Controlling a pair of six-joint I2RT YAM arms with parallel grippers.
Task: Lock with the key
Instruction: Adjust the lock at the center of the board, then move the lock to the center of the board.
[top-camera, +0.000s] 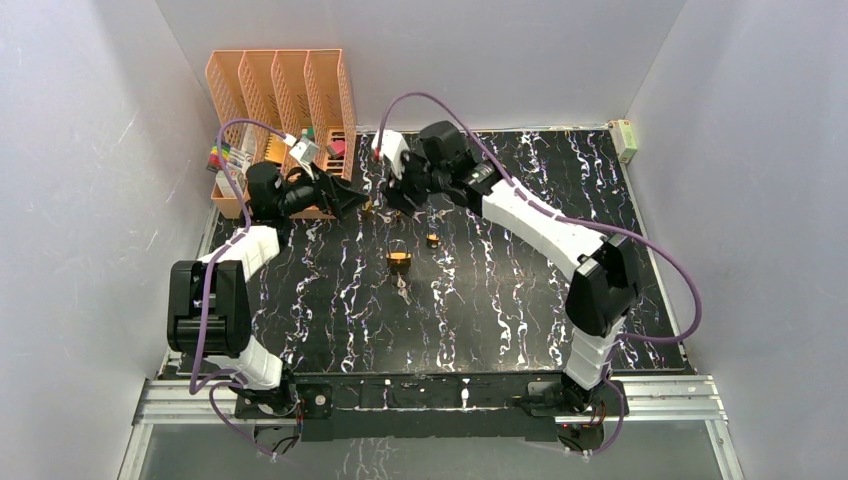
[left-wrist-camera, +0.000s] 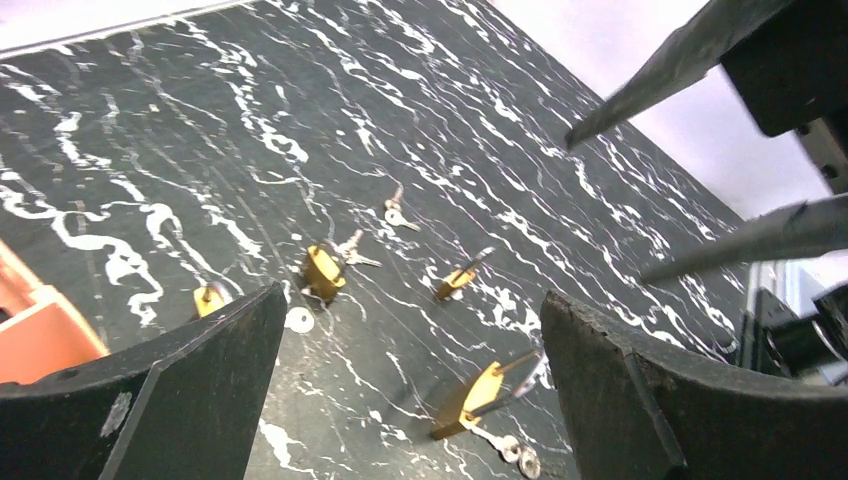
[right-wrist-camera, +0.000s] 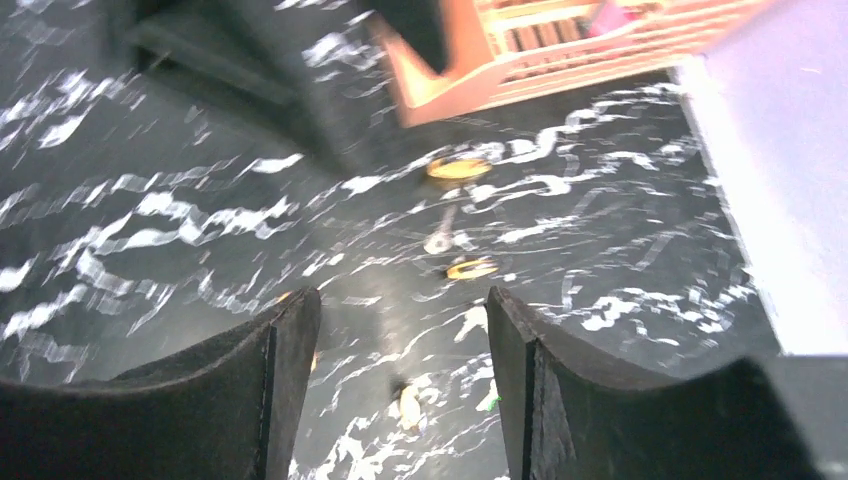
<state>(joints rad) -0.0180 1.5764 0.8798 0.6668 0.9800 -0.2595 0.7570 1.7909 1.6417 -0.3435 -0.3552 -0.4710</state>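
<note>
Brass padlock (top-camera: 399, 260) lies loose; my left claw (left-wrist-camera: 410, 300) and right claw (right-wrist-camera: 400, 296) gape empty, so a hasty grab could skid it.

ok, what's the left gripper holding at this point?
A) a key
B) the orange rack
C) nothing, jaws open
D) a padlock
C: in the left wrist view the left gripper has its jaws spread wide and grips nothing; the padlocks lie on the table beyond it.
</note>
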